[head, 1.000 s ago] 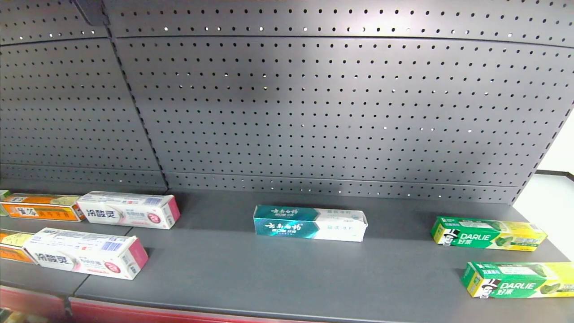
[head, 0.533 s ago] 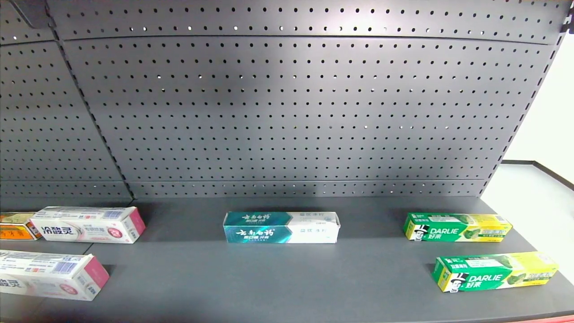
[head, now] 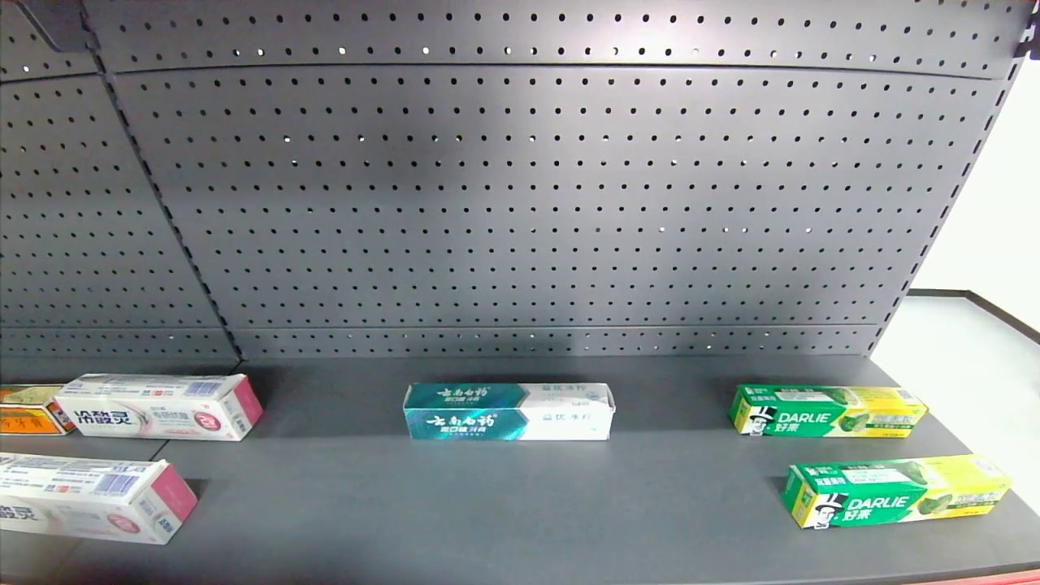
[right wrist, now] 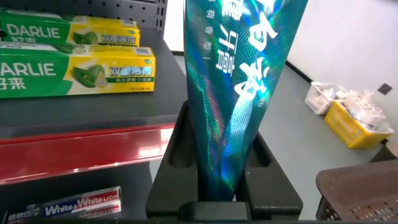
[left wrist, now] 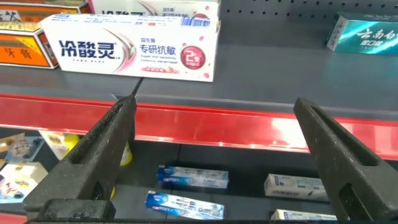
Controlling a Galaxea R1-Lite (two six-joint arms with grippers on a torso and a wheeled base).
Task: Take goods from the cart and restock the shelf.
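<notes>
The right gripper (right wrist: 222,148) pinches a held teal box (right wrist: 244,74) between its 2 black fingers (right wrist: 177,140), with the box standing upright out of the jaws. It sits in front of the right end of the shelf (head: 520,504), just out from the red front rail (right wrist: 81,152). Beyond that rail lie 2 green-and-yellow boxes, the near green box (head: 894,490) and the far green box (head: 827,410). They lie lengthwise and a little apart from each other.

The left gripper (left wrist: 214,109) is spread wide and holds nothing. Its 2 dark fingers (left wrist: 102,146) frame the red rail at the left part of the shelf. Just past the rail, the near pink box (left wrist: 134,48) lies flat by the shelf's front edge. The far pink box (head: 158,406) lies behind it, and an orange box (head: 28,409) touches that one's left end.

In the middle of the shelf 1 teal-and-white box (head: 509,412) lies lengthwise, well apart from both side groups. A grey pegboard panel (head: 520,203) rises behind everything.

Under the rail, a lower shelf carries several blue-and-white boxes (left wrist: 191,177) lying flat. On the floor to the right stand a yellow crate (right wrist: 360,121) of white items and a dark mesh basket (right wrist: 357,190)
</notes>
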